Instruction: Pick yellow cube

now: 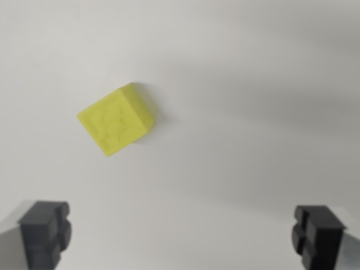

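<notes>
Surface: a plain white tabletop (242, 84) fills the whole wrist view, matte and even, with soft grey shading drifting across its upper right and a darker band toward the bottom.

Gripper: the gripper (183, 236) hangs above the tabletop with its jaws spread wide, nothing held between them. Only the two tips show, down at the bottom edge.

Fingers: the dark, blocky fingertips (46, 230) sit at about 7 o'clock and 5 o'clock from the middle of the view, one at the wrist view's left, the other at the wrist view's right. Each has a ridged, stepped black pad on a paler grey body. Both look slightly blurred.

Yellow cube: the yellow cube (117, 119) lies on the tabletop at roughly 10 o'clock from the centre, well apart from both fingertips and outside the gap between them, closer to the left one's side. It is turned so that one corner points toward 9 o'clock and another toward 6 o'clock. Its top face carries a faint raised pattern, too soft to make out.

Shadow: a thin dark shadow hugs the cube's edges on the 1 to 4 o'clock side, so it rests flat on the surface.
</notes>
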`<state>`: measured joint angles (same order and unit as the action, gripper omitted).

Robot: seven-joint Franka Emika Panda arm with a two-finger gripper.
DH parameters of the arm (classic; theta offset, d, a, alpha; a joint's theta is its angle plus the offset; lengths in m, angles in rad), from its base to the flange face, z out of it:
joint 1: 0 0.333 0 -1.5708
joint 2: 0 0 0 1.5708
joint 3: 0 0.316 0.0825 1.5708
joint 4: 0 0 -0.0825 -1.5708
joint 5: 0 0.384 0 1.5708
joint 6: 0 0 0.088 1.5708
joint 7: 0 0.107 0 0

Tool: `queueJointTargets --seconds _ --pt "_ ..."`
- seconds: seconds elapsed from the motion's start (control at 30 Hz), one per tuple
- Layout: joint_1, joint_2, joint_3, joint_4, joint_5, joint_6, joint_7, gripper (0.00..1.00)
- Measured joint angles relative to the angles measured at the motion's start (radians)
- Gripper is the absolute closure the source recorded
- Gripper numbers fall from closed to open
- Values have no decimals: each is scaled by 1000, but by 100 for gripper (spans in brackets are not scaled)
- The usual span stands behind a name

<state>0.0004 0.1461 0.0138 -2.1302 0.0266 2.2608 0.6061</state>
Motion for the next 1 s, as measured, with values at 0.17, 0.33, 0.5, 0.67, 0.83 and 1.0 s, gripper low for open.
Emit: queueJointTargets --seconds 0.17,0.33,0.5,0.67,0.83,1.0 --pt "10 13 0 -19 -2 33 -31 0" --pt "19 26 0 -37 -3 65 -62 0" --pt "29 42 0 -54 -5 98 -94 0" --pt "39 59 0 -69 -7 131 -124 0" --pt "49 76 0 -82 -9 163 -155 0" --pt "59 96 0 -95 -12 196 -185 0"
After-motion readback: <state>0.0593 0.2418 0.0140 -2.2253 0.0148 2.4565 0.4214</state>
